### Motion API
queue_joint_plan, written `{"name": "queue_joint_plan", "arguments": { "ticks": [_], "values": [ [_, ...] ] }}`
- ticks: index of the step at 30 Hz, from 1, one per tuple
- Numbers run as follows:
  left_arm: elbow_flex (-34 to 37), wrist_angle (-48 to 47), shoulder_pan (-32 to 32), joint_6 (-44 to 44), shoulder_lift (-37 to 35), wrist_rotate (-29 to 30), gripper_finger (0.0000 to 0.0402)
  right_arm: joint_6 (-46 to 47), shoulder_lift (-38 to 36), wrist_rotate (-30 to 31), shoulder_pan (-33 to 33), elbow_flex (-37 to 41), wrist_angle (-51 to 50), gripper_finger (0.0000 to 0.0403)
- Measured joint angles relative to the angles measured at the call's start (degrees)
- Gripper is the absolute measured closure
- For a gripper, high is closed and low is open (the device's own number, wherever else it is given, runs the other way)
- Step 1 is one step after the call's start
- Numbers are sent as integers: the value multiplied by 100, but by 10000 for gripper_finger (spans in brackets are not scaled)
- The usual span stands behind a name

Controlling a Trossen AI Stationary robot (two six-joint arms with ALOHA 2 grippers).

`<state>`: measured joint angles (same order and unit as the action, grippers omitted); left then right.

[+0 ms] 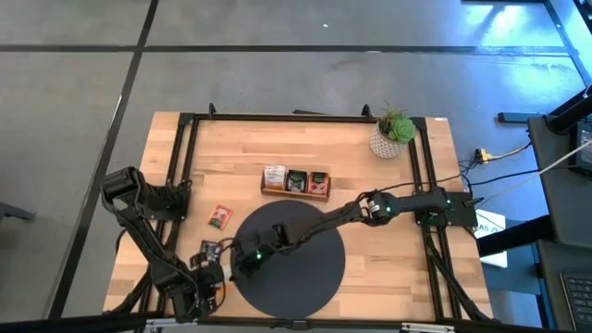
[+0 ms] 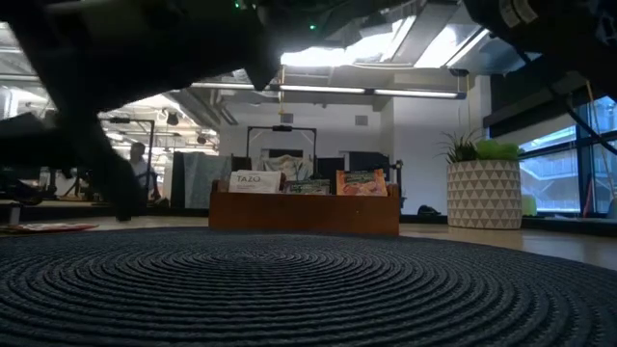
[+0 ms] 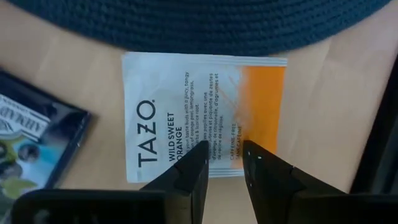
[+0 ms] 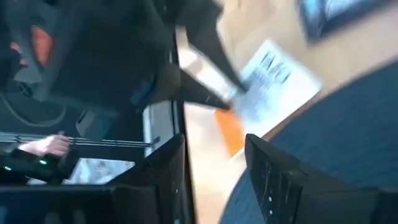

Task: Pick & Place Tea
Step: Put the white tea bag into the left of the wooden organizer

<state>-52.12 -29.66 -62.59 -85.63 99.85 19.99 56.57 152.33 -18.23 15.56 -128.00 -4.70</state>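
A white-and-orange tea sachet (image 3: 186,112) lies flat on the wooden table, just off the edge of the dark round mat (image 1: 310,277). My left gripper (image 3: 224,152) points steeply down over the sachet's near edge, its fingers open by a narrow gap. My right gripper (image 4: 214,162) reaches across the mat to its left edge (image 1: 242,268). It is open and has nothing between its fingers. It looks at the same sachet (image 4: 273,68) and at the left fingers. A black sachet (image 3: 31,143) lies beside the white one. A red sachet (image 1: 220,216) lies farther back. My left gripper's fingertips (image 3: 198,152) stand over the near edge of the white-and-orange sachet, coming from above. I cannot tell whether they touch it. The sachet lies flat on the table.
The brown wooden tray (image 1: 264,190) at the table's middle back holds upright sachets in its compartments (image 2: 304,188). A potted plant (image 1: 392,137) stands at the far right corner. Black frame rails run along the table's left and right sides. The two grippers are close together.
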Motion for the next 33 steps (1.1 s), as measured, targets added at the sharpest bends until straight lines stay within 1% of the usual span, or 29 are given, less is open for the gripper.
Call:
{"name": "queue_joint_plan", "arguments": {
  "ticks": [3,7,15,18,27,33],
  "values": [
    [3,4,0,75,59,177,304,385,89,60,83,-1,0,232],
    [4,89,0,79,192,459,308,770,112,339,132,-1,-142,232],
    [4,448,4,-98,408,973,304,1069,101,603,132,-8,-552,232],
    [2,503,4,-101,472,1026,306,1067,90,657,141,-12,-706,232],
    [4,552,-2,-106,492,1008,305,1080,79,672,141,-12,-717,232],
    [4,554,-2,-108,490,972,307,1080,79,968,130,-10,-702,232]
  ]
}}
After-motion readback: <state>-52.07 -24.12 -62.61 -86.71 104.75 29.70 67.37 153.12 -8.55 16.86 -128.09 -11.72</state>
